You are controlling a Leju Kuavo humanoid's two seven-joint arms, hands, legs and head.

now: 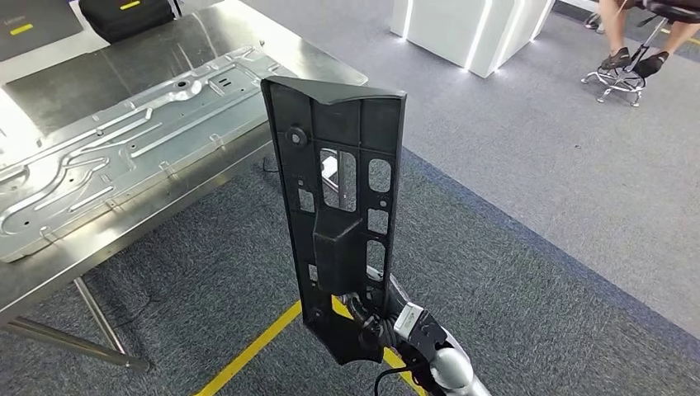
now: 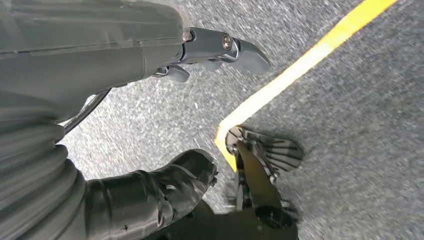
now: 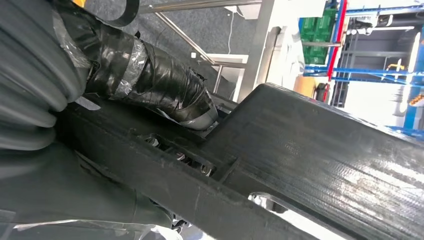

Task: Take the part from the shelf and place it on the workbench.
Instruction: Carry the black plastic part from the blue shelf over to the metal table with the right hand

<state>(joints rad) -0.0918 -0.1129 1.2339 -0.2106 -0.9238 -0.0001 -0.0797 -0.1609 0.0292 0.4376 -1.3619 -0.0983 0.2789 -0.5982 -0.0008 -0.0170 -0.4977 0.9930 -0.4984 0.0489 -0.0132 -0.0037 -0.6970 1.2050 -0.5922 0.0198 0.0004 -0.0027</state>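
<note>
Gripped at its lower end by the right hand point(image 1: 371, 323), the black part point(image 1: 340, 198) stands upright over the carpet, right of the steel table point(image 1: 49, 272), hiding most of the fingers. Beside the yellow line point(image 2: 300, 65), the left hand point(image 2: 150, 115) hangs empty, fingers apart.

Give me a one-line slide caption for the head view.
Right hand holds black part upright beside steel workbench.

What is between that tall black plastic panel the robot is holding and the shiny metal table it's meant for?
Nothing visible blocks the way: open grey carpet lies between the tall black plastic panel, held upright by the right hand, and the steel workbench. A large stamped silver metal sheet covers much of the benchtop, though.
</note>
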